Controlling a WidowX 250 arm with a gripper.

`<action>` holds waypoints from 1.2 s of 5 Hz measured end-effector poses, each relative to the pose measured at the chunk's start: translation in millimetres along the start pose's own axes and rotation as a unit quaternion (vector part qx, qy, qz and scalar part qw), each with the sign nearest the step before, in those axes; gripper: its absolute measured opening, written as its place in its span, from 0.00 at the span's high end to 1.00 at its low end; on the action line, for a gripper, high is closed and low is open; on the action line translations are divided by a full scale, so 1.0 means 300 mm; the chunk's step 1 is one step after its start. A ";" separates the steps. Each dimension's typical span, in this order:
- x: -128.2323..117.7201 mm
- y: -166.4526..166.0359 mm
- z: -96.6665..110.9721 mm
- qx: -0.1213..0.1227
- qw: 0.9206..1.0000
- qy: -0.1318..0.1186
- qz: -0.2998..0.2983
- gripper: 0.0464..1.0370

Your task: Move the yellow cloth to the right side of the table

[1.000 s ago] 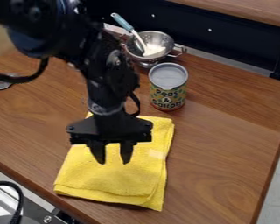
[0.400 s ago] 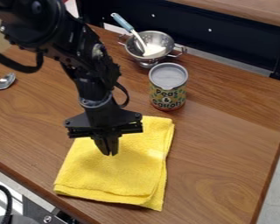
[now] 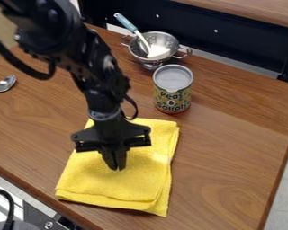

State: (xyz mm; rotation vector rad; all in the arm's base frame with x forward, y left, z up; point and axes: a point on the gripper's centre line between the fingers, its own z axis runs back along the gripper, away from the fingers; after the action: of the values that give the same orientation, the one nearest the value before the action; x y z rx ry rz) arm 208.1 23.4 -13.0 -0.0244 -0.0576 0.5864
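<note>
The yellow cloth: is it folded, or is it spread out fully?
Folded: the yellow cloth shows layered edges along its near side and its right side.

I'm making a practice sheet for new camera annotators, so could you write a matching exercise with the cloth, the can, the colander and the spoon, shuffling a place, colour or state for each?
1. Cloth
2. Can
3. Colander
4. Spoon

A. At the view's left edge
B. Holding a blue-handled utensil
C. Yellow, below the gripper
D. Upright, with a patterned label

Right pairs: 1-C, 2-D, 3-B, 4-A
</note>
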 end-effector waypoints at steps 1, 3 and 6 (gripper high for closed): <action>0.009 0.002 -0.024 0.002 1.000 -0.006 0.002 0.99; 0.039 0.015 -0.039 0.017 0.996 -0.033 -0.080 0.99; 0.153 0.147 -0.039 0.036 0.988 -0.058 -0.135 0.99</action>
State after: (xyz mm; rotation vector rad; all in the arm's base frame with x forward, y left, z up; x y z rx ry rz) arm 222.5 85.5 -24.1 0.0870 -0.1494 0.3171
